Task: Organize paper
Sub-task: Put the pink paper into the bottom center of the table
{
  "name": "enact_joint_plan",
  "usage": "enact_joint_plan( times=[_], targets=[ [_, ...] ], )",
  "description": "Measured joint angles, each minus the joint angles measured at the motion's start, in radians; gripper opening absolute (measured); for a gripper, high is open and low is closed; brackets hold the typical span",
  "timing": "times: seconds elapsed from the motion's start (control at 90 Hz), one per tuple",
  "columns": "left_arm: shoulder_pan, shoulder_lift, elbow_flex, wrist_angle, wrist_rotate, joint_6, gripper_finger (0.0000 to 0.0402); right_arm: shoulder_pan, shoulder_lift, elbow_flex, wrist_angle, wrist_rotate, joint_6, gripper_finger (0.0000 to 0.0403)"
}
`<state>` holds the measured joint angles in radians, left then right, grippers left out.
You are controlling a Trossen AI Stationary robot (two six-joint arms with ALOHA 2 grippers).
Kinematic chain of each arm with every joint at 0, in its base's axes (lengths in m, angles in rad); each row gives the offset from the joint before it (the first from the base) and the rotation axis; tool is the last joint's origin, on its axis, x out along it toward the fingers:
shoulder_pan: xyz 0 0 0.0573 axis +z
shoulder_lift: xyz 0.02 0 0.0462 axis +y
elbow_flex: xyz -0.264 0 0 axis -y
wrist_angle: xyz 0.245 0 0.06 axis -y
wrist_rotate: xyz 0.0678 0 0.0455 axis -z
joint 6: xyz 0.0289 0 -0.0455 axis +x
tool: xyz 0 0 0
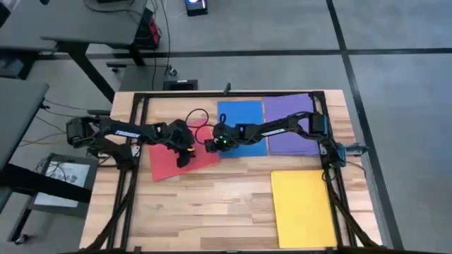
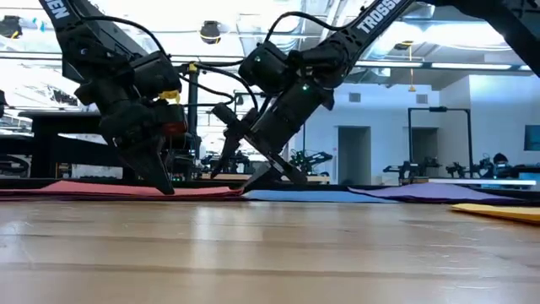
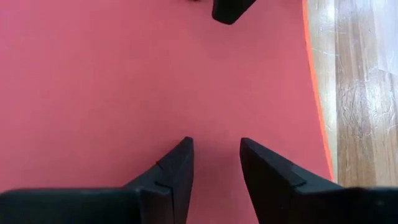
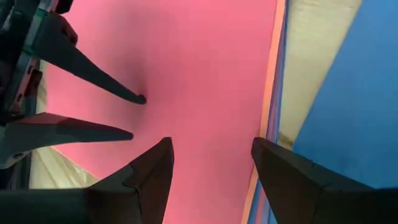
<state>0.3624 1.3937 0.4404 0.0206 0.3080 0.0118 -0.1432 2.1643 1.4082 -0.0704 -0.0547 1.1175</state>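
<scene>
Paper sheets lay flat on the pale wooden table, with no tray or bin among them. A pink-red sheet lay left of centre, turned askew to the table edges; a thin salmon-orange edge showed beneath its side in the right wrist view. A blue sheet lay just beside it at the far middle, and a purple sheet adjoined the blue one farther right. A yellow sheet lay well apart, at the near right.

Left gripper was poised over the pink-red sheet with its fingers narrowly parted and nothing between them; in the low view its tips reached the sheet. Right gripper stood at the pink-red sheet's edge next to the blue one, fingers spread wider and holding nothing, tilted in the low view. A black cable loop lay beside the blue sheet. Black frame rails ran along both table sides.
</scene>
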Motion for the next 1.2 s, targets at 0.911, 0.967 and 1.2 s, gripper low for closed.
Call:
enact_joint_plan(
  times=[0.911,0.967,1.2],
  targets=[
    [-0.018,0.001,-0.002,0.13,-0.002,-0.056,0.0115,0.024,0.002,-0.002,0.116,-0.028,-0.03,0.0211],
    [-0.018,0.001,-0.002,0.123,-0.002,-0.055,0.0115,0.022,0.002,-0.002,0.105,-0.028,-0.038,0.0211],
    [-0.015,-0.022,0.05,0.021,0.0,-0.057,0.0115,-0.045,-0.005,0.047,0.084,-0.04,-0.147,0.0211]
  ],
)
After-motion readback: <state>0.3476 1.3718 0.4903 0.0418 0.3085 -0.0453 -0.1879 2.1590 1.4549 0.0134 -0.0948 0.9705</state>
